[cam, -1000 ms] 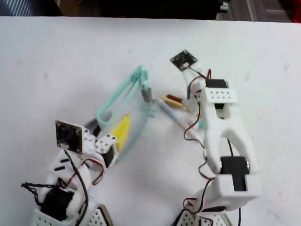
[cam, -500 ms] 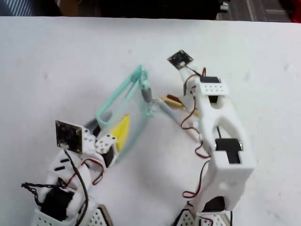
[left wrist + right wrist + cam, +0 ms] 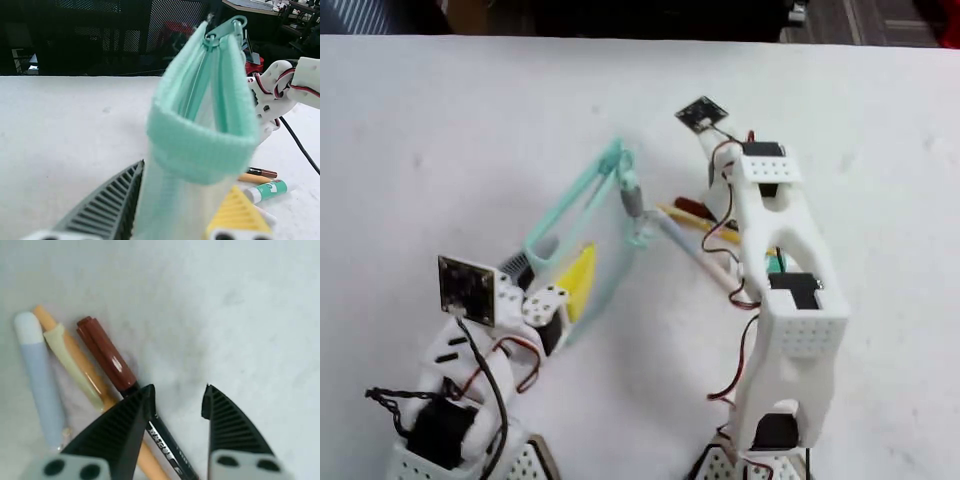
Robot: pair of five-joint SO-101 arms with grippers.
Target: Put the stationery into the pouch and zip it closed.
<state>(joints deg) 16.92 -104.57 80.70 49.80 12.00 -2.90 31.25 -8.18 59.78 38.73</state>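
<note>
Where the high view looked down on the white table [image 3: 440, 130], the mint-green pouch [image 3: 582, 215] lay left of centre, one end raised off the surface in the left gripper [image 3: 565, 290]. Left gripper: closed on the pouch's near end, with the fabric pinched between a grey ribbed finger [image 3: 107, 210] and a yellow finger [image 3: 235, 212]. Pouch, left wrist view [image 3: 200, 135]: standing on edge, its two zip edges apart along the top and meeting at the far end by the zip pull [image 3: 235, 22]. Stationery: all on the table outside the pouch, grouped just beside its far end. Brown-capped pen [image 3: 105, 357]: lying flat with a black barrel, alongside and touching the orange pen [image 3: 75, 360], which had a pale yellow clip. Pale blue pen [image 3: 37, 370]: lying on the orange pen's other side, close to it. Green-and-white stick [image 3: 267, 189]: lying by the orange pen in the left wrist view. Right gripper [image 3: 177, 400]: low over the table, its two dark ribbed fingers moderately spread and holding nothing; one finger [image 3: 125, 422] overlapped the brown-capped pen's black barrel, while the gap between the fingers lay partly over that barrel, with bare table between the fingertips. Whether that finger touched the pen could not be told.
</note>
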